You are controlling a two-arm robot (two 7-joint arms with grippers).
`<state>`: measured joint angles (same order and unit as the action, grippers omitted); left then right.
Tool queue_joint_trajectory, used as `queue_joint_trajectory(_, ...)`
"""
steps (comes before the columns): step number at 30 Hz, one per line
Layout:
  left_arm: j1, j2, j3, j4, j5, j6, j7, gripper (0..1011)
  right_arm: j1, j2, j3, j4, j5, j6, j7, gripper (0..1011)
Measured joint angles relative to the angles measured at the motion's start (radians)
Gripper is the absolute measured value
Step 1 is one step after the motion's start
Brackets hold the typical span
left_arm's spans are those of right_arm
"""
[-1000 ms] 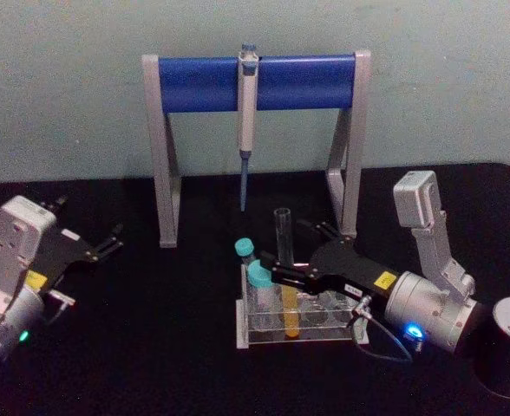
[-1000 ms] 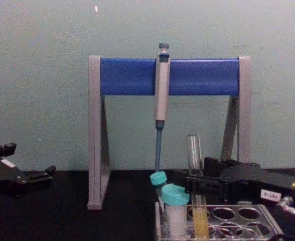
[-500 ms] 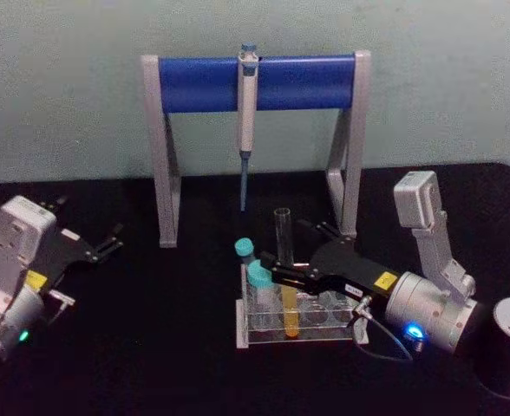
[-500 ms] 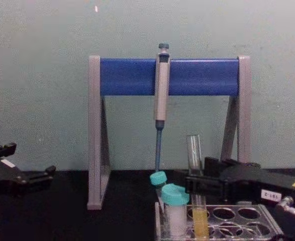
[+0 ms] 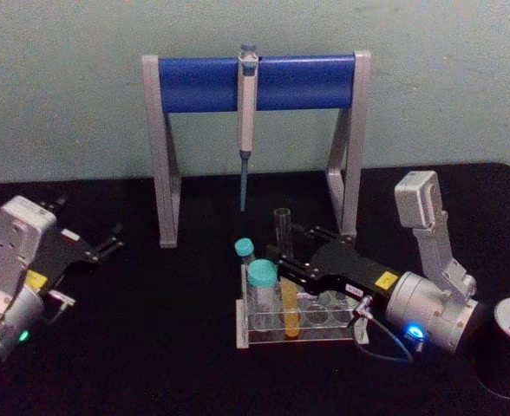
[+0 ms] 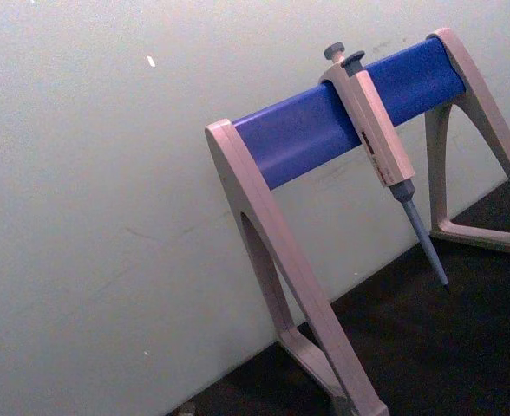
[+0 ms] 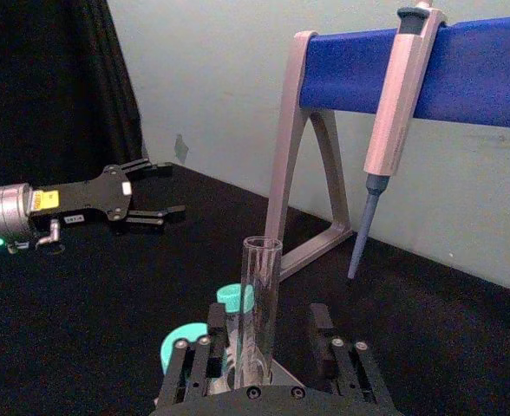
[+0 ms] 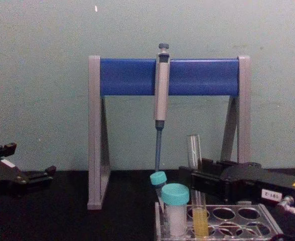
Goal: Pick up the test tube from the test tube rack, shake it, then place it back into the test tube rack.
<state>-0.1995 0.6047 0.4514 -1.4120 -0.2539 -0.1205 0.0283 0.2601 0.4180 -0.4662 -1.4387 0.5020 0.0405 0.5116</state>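
The test tube [image 5: 283, 227] stands upright in the front-left part of the clear test tube rack [image 5: 324, 334], with yellow-orange liquid at its bottom. In the chest view the test tube [image 8: 193, 150] rises from the test tube rack [image 8: 268, 223]. My right gripper [image 5: 284, 260] reaches in from the right at mid-height of the tube, partly closed, a finger on each side. The right wrist view shows the test tube [image 7: 260, 286] between the fingers [image 7: 331, 355] of the right gripper [image 7: 268, 355], with a gap on one side. My left gripper [image 5: 109, 240] is parked at the far left, open.
A grey-and-blue pipette stand [image 5: 255, 82] with a hanging pipette [image 5: 247, 95] is behind the rack. Two teal-capped tubes [image 5: 261, 276] [image 5: 244, 248] sit at the rack's left end. A dark cylinder [image 5: 508, 347] stands at the right front. The table is black.
My right gripper has partly closed around the test tube. The tube stays standing in the rack. The left arm has not moved.
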Motion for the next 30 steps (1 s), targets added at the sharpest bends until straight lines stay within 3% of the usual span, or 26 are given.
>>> queue_joint_trajectory(13,0.000,0.000,0.000,0.000,0.000,0.000,0.000,1001,-0.001,0.000,0.000,0.000,0.002,-0.001,-0.001,239)
queue_joint_trajectory(30,0.000,0.000,0.000,0.000,0.000,0.000,0.000,1001,-0.001,0.000,0.000,0.000,0.002,-0.001,-0.001,235)
